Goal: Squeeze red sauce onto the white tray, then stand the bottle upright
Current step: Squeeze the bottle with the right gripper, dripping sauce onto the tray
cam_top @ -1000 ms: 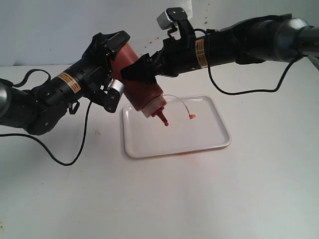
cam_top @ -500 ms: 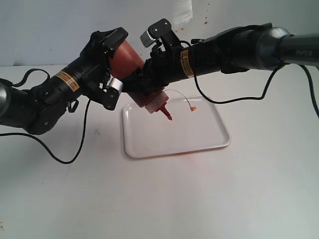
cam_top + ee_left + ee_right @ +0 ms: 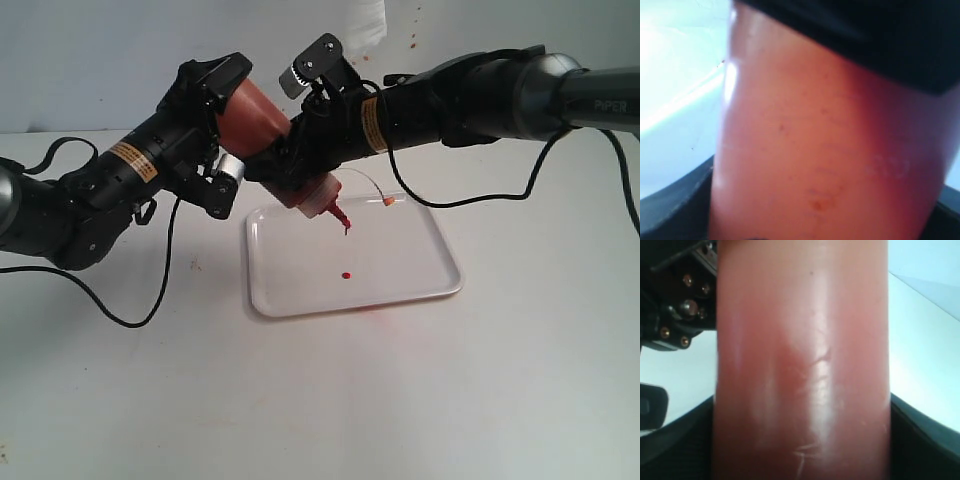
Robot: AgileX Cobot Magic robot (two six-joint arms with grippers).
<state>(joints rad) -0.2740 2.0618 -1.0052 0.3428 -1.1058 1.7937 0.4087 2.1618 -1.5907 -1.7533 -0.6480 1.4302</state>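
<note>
The bottle point(image 3: 252, 118) hangs tilted over the white tray point(image 3: 420, 280), with its red-stained nozzle point(image 3: 341, 218) pointing down. Its tethered tip cap point(image 3: 386, 201) dangles to the right. My left gripper point(image 3: 228, 135) is shut on the bottle's base end, and my right gripper point(image 3: 298, 165) is shut on its body near the cloudy screw cap point(image 3: 318, 204). A small blob of red sauce point(image 3: 345, 274) lies on the tray below the nozzle. The bottle's red wall fills the left wrist view point(image 3: 825, 150) and the right wrist view point(image 3: 800, 365).
Black cables point(image 3: 150, 300) trail over the white table at the left and behind the tray point(image 3: 480, 195). Tiny red splatters point(image 3: 412, 40) mark the back wall. The left gripper's body point(image 3: 675, 305) shows beside the bottle in the right wrist view.
The right gripper slid down the bottle and closed on it. The nozzle rose slightly and swung right. A red blob now lies on the tray where there was none.
</note>
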